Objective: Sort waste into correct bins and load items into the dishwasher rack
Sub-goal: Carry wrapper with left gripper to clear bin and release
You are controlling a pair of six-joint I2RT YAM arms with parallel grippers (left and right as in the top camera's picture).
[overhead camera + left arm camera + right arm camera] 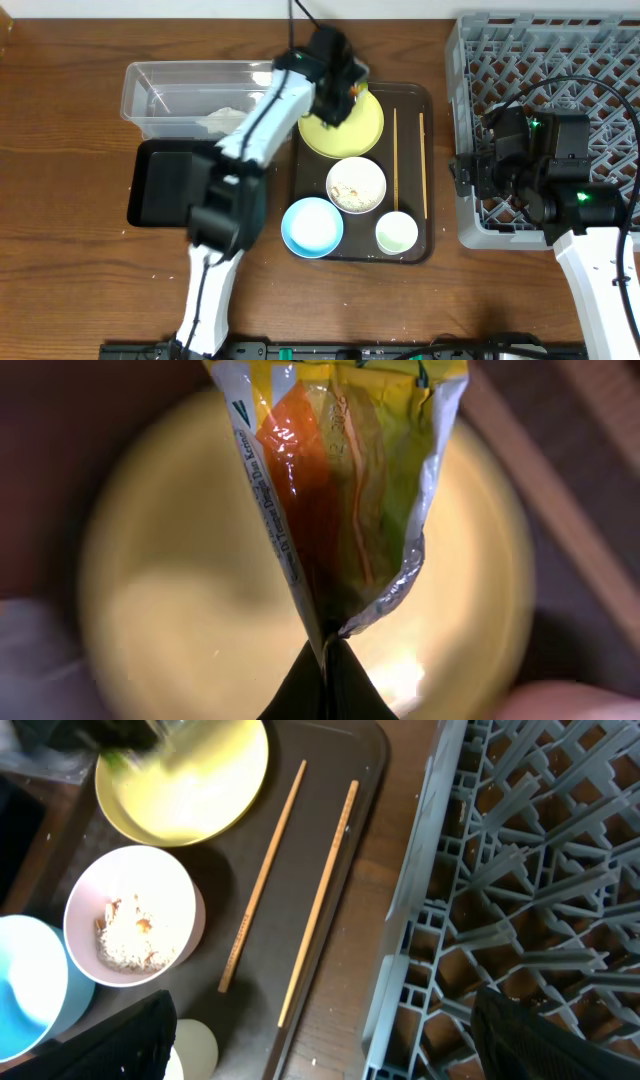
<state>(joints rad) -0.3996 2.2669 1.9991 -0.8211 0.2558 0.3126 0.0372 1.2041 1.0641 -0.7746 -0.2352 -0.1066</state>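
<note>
My left gripper [326, 660] is pinching one end of the crinkled green-and-orange foil snack wrapper [340, 490], jaws closed tight on it, and is holding it above the round yellow plate [345, 135] on the dark brown serving tray [408, 150]. I am reading this as the waste-sorting step: wrapper in hand, not yet binned. Next I am looking to carry it left to the shallow black rectangular tray [165, 185] or the clear plastic tub [170, 95] beside it. Whitish scraps are lying in the tub, so the clear one is probably the wrapper's. My right gripper [320, 1030] is hovering with its fingers spread wide, gripping nothing, at the edge of the grey lattice dishwasher rack [560, 60].
</note>
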